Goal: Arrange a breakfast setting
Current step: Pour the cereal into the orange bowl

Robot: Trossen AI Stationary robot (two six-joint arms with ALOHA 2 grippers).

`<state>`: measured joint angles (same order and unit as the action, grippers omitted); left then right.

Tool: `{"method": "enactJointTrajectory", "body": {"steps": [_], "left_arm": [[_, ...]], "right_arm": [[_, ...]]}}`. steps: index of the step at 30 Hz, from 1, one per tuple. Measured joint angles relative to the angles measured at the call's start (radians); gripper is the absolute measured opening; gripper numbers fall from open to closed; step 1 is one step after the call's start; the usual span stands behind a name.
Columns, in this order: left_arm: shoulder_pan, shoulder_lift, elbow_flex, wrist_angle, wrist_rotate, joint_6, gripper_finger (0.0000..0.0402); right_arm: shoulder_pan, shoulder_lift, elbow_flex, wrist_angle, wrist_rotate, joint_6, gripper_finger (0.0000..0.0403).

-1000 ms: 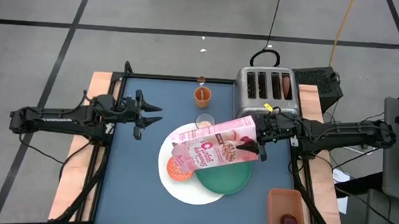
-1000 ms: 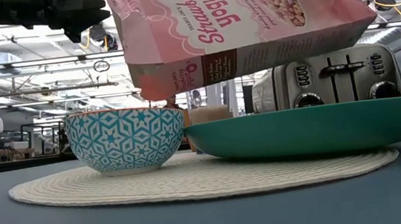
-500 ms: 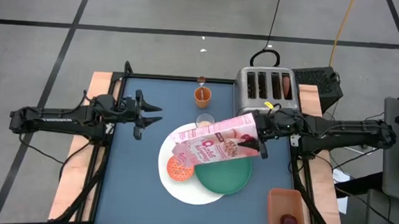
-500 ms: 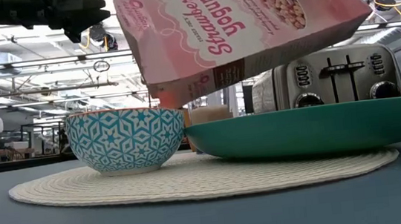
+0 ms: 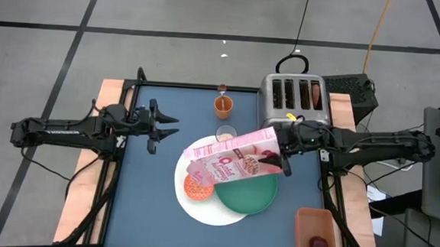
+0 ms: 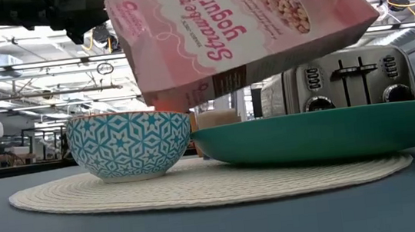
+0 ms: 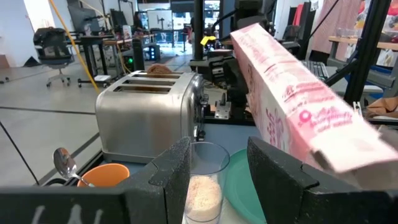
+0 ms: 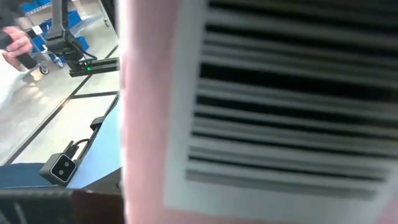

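Note:
My right gripper (image 5: 285,152) is shut on the pink cereal box (image 5: 237,159), held tilted above the white round plate (image 5: 199,208). The box's lower end hangs over the small bowl (image 5: 198,186), orange inside and blue-patterned outside (image 6: 129,143). The green plate (image 5: 248,193) lies on the white one. The clear glass (image 5: 225,133) and the orange cup (image 5: 223,104) with a spoon (image 7: 62,163) stand behind. A brown bagel (image 5: 315,94) sits in a toaster slot. My left gripper (image 5: 164,128) is open and empty at the left. My right gripper pinches the cereal box between its two fingers at the box's raised end (image 5: 273,151), the one farther from the bowl. It comes about level from the table's right. The box is lifted clear and slants down, its other end (image 6: 167,97) just above the bowl.
The silver toaster (image 5: 294,101) stands at the back right, close behind my right arm. A dark red fruit (image 5: 318,246) lies in an orange container (image 5: 313,221) at the front right. Bare blue table shows at the left and front left.
My right gripper has moved slightly toward the table's left and tipped the cereal box steeper. The box's lower end has come down closer over the bowl.

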<state>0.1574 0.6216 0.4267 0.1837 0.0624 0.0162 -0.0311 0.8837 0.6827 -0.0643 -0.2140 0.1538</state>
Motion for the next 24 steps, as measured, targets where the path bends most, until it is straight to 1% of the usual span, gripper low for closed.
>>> {"method": "enactJointTrajectory", "body": {"steps": [24], "left_arm": [[0.000,0.000,0.000,-0.009,0.000,-0.001,0.0163]], "right_arm": [[0.000,-0.008,-0.001,0.024,-0.001,-0.010,0.0253]]}}
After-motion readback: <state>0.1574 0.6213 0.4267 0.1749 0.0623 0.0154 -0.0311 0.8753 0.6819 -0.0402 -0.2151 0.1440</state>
